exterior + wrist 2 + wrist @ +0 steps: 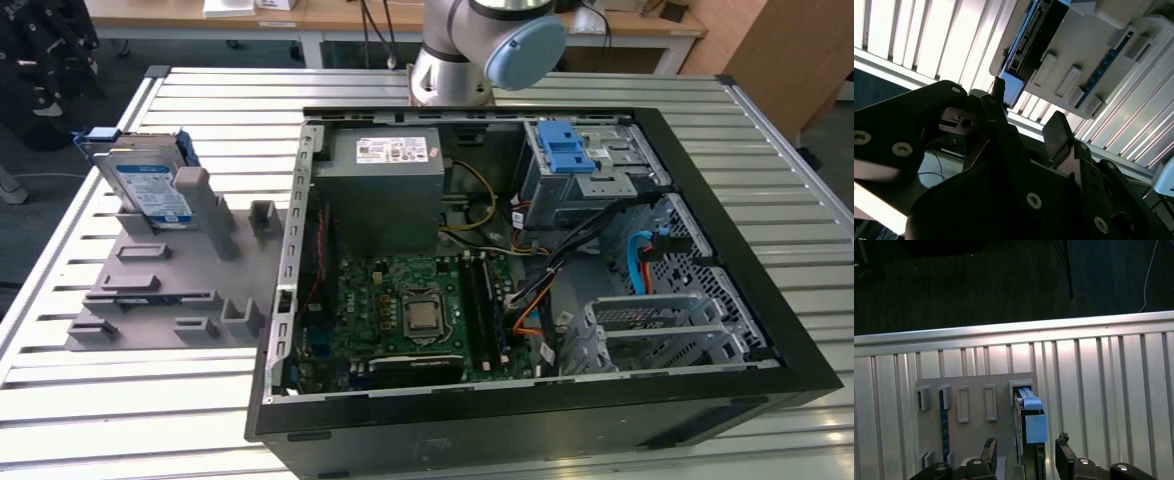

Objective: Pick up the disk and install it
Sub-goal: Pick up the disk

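Closest to both wrist cameras, the gripper (pixel 1025 441) (pixel 1027 102) has its dark fingers (pixel 1062 447) spread wide, and nothing is clamped between them. Beyond the gap, apart from the pads, the disk (pixel 1034 421) (pixel 1028 41) stands on edge in a slot of the grey fixture plate (pixel 976 407) (pixel 1104 55). In the first wrist view one of its blue side rails is turned toward the gripper. The plate carries several other raised holders and lies flat on the slatted metal table (pixel 1104 390) (pixel 929 35).

In the exterior view, the black rim of the open computer case (pixel 534 412) sits nearest, at six o'clock. Inside it, the green motherboard (pixel 400 300) lies close to centre at about seven o'clock, and a metal drive cage (pixel 661 335) sits at four o'clock. The fixture plate (pixel 160 300) is beside the case at nine o'clock. The disk (pixel 147 185) rises upright from the plate's far end at ten o'clock, label facing the camera, well outside the case. Farther in, the grey power-supply box (pixel 387 185) is near centre at eleven o'clock, with a blue plastic latch (pixel 567 150) at one o'clock. The arm (pixel 481 45) rises from the table (pixel 107 420) at twelve o'clock behind the case, and wooden desks (pixel 641 25) stand beyond.
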`<state>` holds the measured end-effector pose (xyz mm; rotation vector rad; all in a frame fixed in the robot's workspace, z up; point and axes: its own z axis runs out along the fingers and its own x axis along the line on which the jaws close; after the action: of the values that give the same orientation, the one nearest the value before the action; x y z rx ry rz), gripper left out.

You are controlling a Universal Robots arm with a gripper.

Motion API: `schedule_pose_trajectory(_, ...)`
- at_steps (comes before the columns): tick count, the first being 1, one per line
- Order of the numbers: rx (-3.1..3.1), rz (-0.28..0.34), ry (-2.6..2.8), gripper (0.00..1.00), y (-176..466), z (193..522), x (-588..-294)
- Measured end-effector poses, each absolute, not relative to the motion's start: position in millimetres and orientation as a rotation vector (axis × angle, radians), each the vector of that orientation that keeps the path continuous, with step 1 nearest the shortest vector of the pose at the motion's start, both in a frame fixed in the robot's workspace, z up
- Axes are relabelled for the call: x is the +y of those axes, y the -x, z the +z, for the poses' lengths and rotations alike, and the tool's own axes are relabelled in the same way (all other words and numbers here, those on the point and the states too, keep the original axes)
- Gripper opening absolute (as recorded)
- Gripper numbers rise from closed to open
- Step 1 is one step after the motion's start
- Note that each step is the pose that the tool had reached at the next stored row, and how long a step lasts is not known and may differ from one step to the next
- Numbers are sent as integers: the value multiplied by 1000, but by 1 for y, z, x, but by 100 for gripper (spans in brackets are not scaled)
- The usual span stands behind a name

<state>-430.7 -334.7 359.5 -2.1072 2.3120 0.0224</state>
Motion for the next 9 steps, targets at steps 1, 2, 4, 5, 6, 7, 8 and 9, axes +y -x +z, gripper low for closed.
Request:
schedule_pose_trajectory(1,2306,22,2113,58,431,359,-335)
schedule_pose_trajectory(2,2301,22,2119,58,431,359,-335)
schedule_pose_trajectory(4,2298,23,2122,58,431,358,-334)
schedule_pose_trajectory(5,2298,22,2122,58,431,358,-334)
schedule_pose_trajectory(6,2298,22,2122,58,431,357,-333)
schedule_pose_trajectory(7,2298,23,2122,58,431,357,-333)
schedule_pose_trajectory(8,2298,23,2122,58,431,357,-332)
schedule_pose_trajectory(9,2298,22,2122,58,431,356,-332)
